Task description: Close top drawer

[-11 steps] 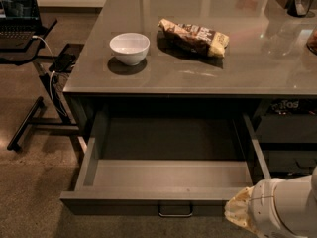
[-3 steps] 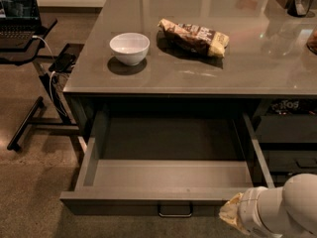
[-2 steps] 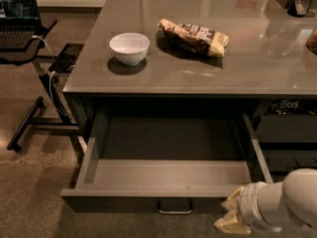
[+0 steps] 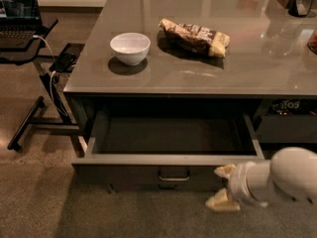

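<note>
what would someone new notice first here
The top drawer stands pulled far out from under the grey table, low in the middle of the view. The robot's claw, fingers apart, sits by the right end of the drawer's front, at bottom right. On the table are a white bowl and, to its right, a snack bag.

We can read only one thing: pale letters that look like "TOS" on a dark packet (image 4: 290, 105) under the table (image 4: 257, 68), at the right side of the frame. The snack bag (image 4: 194, 36) on the table top has print, but we cannot read it. The gripper (image 4: 224, 186) is at the lower right, just by the top drawer (image 4: 129, 175) front, its two fingers spread apart.
</note>
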Controlling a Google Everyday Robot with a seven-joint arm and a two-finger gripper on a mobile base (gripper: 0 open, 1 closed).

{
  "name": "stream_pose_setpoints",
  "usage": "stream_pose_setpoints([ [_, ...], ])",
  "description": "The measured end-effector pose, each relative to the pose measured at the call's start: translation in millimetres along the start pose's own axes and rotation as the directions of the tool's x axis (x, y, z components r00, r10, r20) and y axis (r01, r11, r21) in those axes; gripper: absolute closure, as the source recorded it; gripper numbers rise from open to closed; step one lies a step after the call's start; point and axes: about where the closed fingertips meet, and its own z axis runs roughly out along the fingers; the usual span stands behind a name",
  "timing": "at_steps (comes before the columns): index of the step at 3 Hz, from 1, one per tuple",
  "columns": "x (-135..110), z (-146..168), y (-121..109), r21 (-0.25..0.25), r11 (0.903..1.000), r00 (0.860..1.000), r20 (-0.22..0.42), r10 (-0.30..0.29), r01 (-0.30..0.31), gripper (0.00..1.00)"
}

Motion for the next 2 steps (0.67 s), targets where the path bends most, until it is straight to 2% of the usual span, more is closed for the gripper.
stream_pose_setpoints([
  [1,-29.5,15.8,-32.8,0.01,0.9984,0.998,0.043,-0.055,0.055,0.61],
  [2,-45.0,30.4,-74.9,0.054,0.9955,0.996,0.049,-0.08,0.078,0.85],
])
